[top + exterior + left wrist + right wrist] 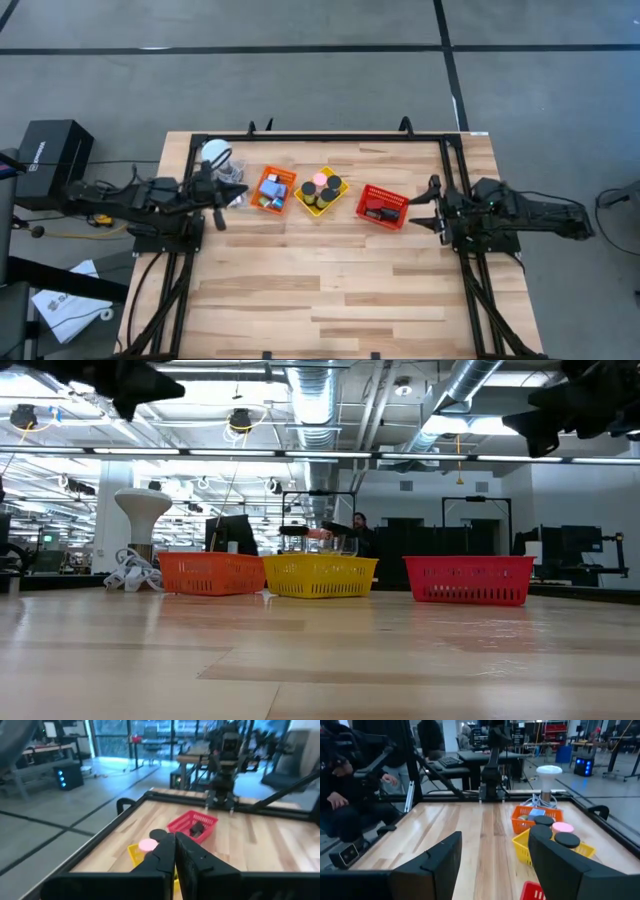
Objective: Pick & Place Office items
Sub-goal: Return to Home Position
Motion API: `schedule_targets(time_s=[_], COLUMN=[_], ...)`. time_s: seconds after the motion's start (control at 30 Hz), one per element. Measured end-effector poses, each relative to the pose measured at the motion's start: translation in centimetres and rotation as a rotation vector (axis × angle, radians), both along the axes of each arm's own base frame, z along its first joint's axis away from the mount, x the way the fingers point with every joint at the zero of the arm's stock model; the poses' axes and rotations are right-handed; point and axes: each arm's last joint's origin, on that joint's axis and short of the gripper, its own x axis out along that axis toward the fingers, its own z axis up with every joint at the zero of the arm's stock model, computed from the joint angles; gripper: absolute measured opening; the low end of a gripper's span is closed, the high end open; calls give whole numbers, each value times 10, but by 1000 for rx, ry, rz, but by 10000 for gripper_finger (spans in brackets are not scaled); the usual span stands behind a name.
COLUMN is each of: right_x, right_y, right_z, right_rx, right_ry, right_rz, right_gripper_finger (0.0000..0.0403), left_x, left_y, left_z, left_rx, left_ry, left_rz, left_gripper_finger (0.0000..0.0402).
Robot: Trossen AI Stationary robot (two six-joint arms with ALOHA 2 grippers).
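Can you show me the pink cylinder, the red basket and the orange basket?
pink cylinder (562, 827), right wrist view, on its flat top.
red basket (468, 582), low view, on its front mesh wall.
orange basket (210, 575), low view, on its front mesh wall.

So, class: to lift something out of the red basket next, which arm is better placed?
Right. Its open right gripper sits just beside the red basket; the left gripper, shut, sits beyond the orange basket.

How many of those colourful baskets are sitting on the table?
3, in a row: the orange basket nearest the left arm, the yellow basket in the middle, the red basket nearest the right arm. None seems hidden.
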Motion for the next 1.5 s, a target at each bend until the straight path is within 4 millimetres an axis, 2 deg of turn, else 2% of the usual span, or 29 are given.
schedule_targets(time_s=[0.23,0.5,0.77,0.97,1.2,1.33,1.5], right_x=[3,7,10,13,13,13,13], right_y=[0,0,-1,-1,-1,-1,-1], right_z=[-11,-27,-44,-53,-54,-54,-55], right_rx=[-18,5,10,32,26,25,26], right_ry=[-18,-18,-3,-55,-57,-52,-46], right_rz=[3,1,0,1,2,2,1], right_gripper_finger=[221,221,221,221,221,221,221], left_x=[-24,-34,-27,-22,-20,-16,-14], left_y=[0,-1,-2,-3,-4,-4,-5], left_z=[-29,-51,-68,-82,-90,-103,-107], left_rx=[-21,44,65,41,33,30,-20], left_ry=[-110,-201,-165,-186,-179,-152,-140], left_rz=[-107,-210,-231,-231,-231,-231,-260], left_gripper_finger=[2,2,3,2,1,3,2])
